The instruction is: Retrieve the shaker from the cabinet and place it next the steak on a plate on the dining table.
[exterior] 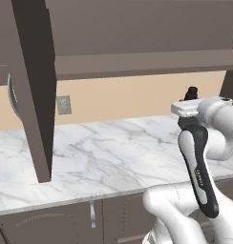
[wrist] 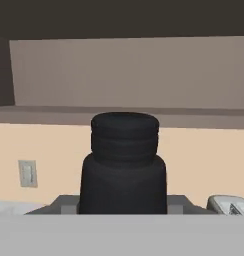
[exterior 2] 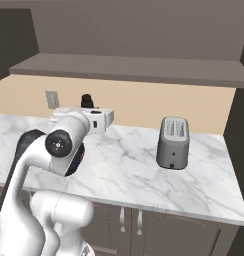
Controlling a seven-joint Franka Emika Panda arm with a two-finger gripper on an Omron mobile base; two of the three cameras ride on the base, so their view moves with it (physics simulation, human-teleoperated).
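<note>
The small black shaker (wrist: 124,165) stands upright between my fingers, and my gripper (wrist: 124,206) is shut on its lower body. From the base views the shaker's (exterior: 191,92) rounded top pokes up above the white hand, with the gripper (exterior: 190,99) held in the air over the marble wall counter, below and in front of the cabinet shelf (exterior: 137,64). The right base view has the shaker (exterior 2: 86,100) and gripper (exterior 2: 88,106) at left, under the shelf (exterior 2: 129,67). The cabinet door (exterior: 35,86) hangs open at left. Steak, plate and dining table are out of view.
A grey toaster (exterior 2: 172,142) stands on the marble wall counter (exterior 2: 124,165) to the right of the hand. A wall outlet (exterior: 64,105) sits on the beige backsplash. Lower cabinets with handles (exterior: 92,214) run under the counter. The open door reaches down close to the counter.
</note>
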